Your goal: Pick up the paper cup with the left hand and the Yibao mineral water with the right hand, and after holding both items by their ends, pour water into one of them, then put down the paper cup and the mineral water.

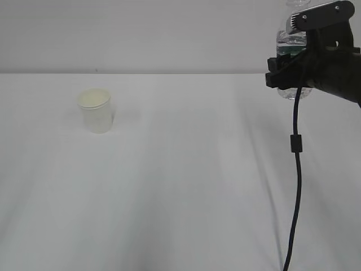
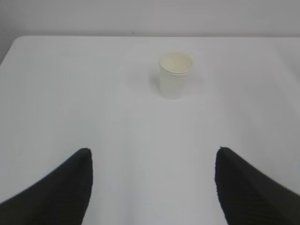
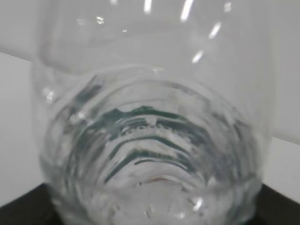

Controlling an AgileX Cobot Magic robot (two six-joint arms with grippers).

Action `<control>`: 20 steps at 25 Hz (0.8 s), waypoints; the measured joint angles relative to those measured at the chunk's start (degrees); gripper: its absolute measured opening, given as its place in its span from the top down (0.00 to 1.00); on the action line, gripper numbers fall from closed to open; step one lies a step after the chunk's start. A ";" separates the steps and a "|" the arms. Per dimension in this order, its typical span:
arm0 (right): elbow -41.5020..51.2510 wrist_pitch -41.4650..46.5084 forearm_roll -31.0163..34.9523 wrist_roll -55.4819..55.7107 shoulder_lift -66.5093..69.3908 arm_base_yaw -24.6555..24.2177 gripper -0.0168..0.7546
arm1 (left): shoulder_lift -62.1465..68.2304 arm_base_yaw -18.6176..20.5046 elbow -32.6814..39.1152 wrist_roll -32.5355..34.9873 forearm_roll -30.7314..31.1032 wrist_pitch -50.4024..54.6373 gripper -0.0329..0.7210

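While the small cream paper cup [image 1: 96, 111] with its rolled rim stands upright on the white table [image 1: 186, 186] at far left, the bulky black right gripper [image 1: 293, 53] holds the small clear plastic water bottle [image 1: 290, 48] with a dark green label aloft at far right, jaws closed around its body. Well short of the cup, the left gripper's black wedge fingers [image 2: 63, 192] are spread wide and empty.

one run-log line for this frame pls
right gripper: shut on bottle, lifted | left gripper: open, short of cup | cup: upright on table
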 joint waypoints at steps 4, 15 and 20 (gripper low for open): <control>0.00 0.11 0.00 0.00 0.00 0.00 0.34 | 4.73 0.00 0.00 0.78 -0.19 -0.66 0.18; 0.00 0.21 0.00 0.00 0.00 0.00 0.34 | 9.95 0.00 0.09 2.58 -2.20 -2.62 0.17; 0.00 0.21 0.00 0.00 0.00 0.00 0.34 | 12.27 0.00 0.09 2.75 -3.35 -3.47 0.17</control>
